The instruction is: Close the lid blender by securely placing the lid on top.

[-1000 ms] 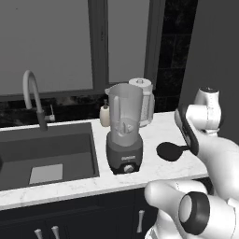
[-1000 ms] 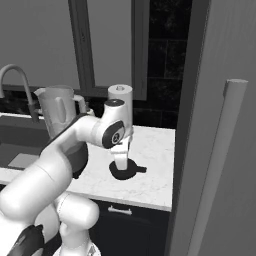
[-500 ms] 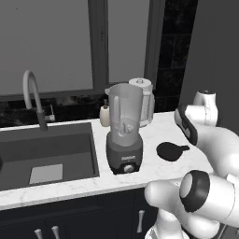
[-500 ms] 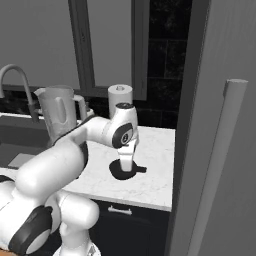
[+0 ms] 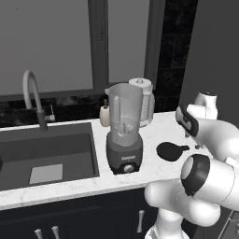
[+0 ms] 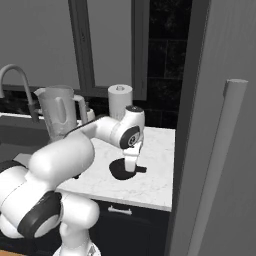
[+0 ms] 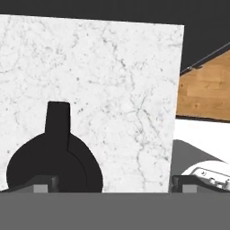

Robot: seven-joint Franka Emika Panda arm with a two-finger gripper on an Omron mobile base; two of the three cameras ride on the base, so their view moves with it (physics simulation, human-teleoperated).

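The blender [image 5: 123, 135], a clear tapered jar on a dark grey base, stands open-topped on the marble counter right of the sink. The lid [image 5: 169, 151], a flat black disc with a side tab, lies on the counter to the blender's right; it also shows as the lid [image 6: 121, 170] and the lid [image 7: 54, 167]. My gripper [image 6: 131, 166] hangs just above the lid's tab side. In the hand view my gripper [image 7: 114, 184] is open, fingertips wide apart, the left one over the disc and the right one past the counter's edge. Nothing is between them.
A pale appliance with a white cap [image 5: 142, 100] and a small cream soap bottle [image 5: 105, 115] stand behind the blender. The sink [image 5: 46, 154] and faucet [image 5: 32, 93] lie to the left. A tall grey panel [image 6: 215, 125] rises right of the counter's end.
The hand has shifted a little to the right and lower, closing on the lid's tab side, while the elbow swung round. Lid and blender have not moved.
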